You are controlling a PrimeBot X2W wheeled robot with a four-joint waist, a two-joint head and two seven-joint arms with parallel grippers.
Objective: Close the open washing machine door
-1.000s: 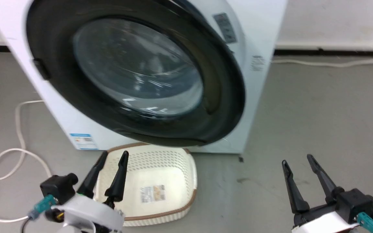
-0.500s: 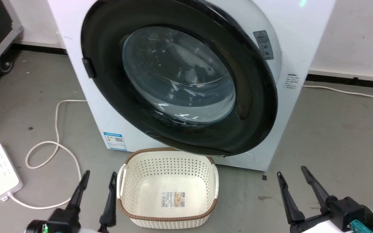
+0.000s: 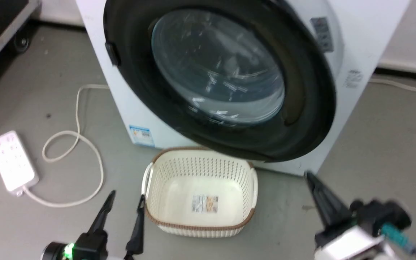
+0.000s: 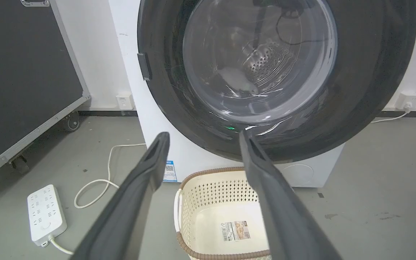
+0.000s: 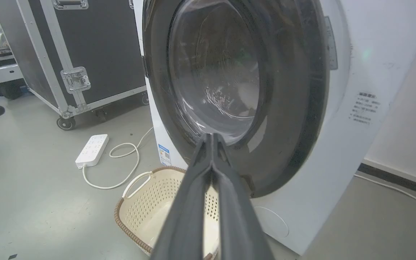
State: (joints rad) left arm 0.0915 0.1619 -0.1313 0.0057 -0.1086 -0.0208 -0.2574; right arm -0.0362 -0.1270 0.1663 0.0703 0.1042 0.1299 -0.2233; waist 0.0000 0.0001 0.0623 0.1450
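The washing machine [image 3: 367, 43] is a white box facing me, its blue label [image 3: 141, 134] low on the front. The glossy black washing machine door [image 3: 302, 94] with its clear bowl window stands ajar in front of the round opening; a latch tab [image 3: 112, 54] sticks out at its left edge. It is not latched. Through the glass in the left wrist view the steel drum [image 4: 265, 61] shows. My left gripper [image 3: 126, 198] is open and empty, low in front of the door [image 4: 374, 72]. My right gripper [image 5: 211, 137] is shut on nothing, pointing at the door's [image 5: 291, 90] lower part, apart from it.
A cream perforated basket [image 3: 208, 162] sits on the floor under the door, between my grippers. A white power strip [image 3: 13, 164] and its looped cable [image 3: 78, 144] lie at the left. A black wheeled case [image 5: 96, 43] stands left of the machine.
The head camera has shifted, so the whole picture moved. My right gripper's fingers, spread before, have come together. The left gripper stays open.
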